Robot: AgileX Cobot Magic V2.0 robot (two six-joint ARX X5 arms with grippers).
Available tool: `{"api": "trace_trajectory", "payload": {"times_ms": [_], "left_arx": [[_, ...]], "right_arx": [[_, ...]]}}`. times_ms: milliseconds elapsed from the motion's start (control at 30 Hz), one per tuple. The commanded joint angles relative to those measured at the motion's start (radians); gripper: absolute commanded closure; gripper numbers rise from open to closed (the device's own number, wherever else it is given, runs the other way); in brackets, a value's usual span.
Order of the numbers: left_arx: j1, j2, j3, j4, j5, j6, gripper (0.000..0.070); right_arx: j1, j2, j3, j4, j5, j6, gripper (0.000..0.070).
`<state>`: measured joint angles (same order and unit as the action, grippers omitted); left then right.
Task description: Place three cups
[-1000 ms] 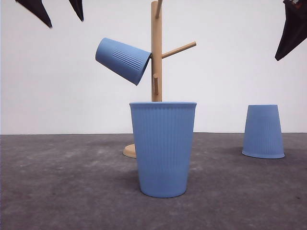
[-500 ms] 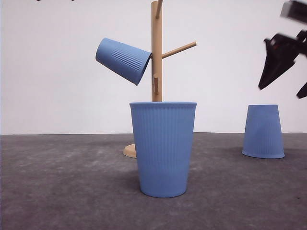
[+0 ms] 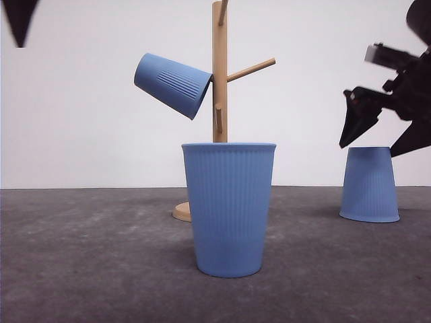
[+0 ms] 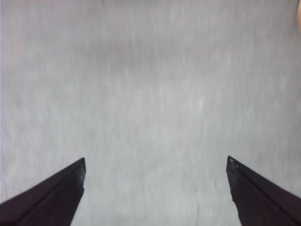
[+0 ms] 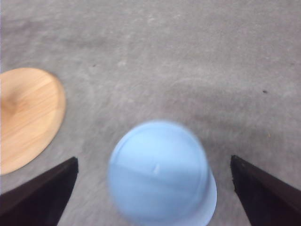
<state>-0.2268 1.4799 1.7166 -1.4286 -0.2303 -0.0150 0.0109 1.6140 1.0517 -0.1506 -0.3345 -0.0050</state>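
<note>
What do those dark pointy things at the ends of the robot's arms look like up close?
Both are matt black. The left gripper and the right gripper each end in two flat, wedge-shaped jaws tapering to points. In the front view the right gripper has an angular black body with a small pale patch on top.

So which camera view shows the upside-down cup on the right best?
The front view: the upside-down cup stands in full side profile on the table, below the right end effector. The right wrist view shows it from above, blurred, just its flat base between the open fingers. The left wrist view has bare table.
</note>
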Motion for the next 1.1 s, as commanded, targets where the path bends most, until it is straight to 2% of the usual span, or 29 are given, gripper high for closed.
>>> {"api": "trace_trajectory", "payload": {"times_ms": [0, 167, 300, 433, 567, 733, 933, 1067], "left_arx": [[-0.003, -0.034, -0.046, -0.03, 0.022, -0.024, 0.0146], [-0.003, -0.186, -0.188, 0.072, 0.187, -0.022, 0.0146], [-0.003, -0.266, -0.242, 0.088, 0.194, -0.013, 0.0147], [-0.003, -0.315, -0.284, 0.073, 0.2, -0.012, 0.0147], [-0.003, -0.354, -0.341, 0.062, 0.201, -0.012, 0.0147], [-0.002, -0.377, -0.408, 0.082, 0.201, -0.01, 0.0146], [-0.005, -0.377, -0.47, 0.149, 0.203, 0.0, 0.0147], [-0.004, -0.374, -0.49, 0.196, 0.203, 0.001, 0.0147]], "right_arx": [[0.002, 0.04, 0.034, 0.002, -0.002, -0.015, 0.004], [0.003, 0.089, 0.054, -0.008, -0.006, -0.017, 0.004], [0.008, 0.105, 0.054, -0.01, -0.006, -0.023, 0.0057], [0.014, 0.107, 0.054, -0.01, -0.006, -0.023, 0.0154], [0.021, 0.107, 0.054, -0.011, -0.005, -0.023, 0.0289], [0.026, 0.107, 0.054, -0.009, -0.006, -0.028, 0.0419], [0.016, 0.102, 0.082, -0.022, -0.044, -0.015, 0.0433], [-0.013, 0.096, 0.153, -0.057, -0.175, 0.038, 0.0433]]}}
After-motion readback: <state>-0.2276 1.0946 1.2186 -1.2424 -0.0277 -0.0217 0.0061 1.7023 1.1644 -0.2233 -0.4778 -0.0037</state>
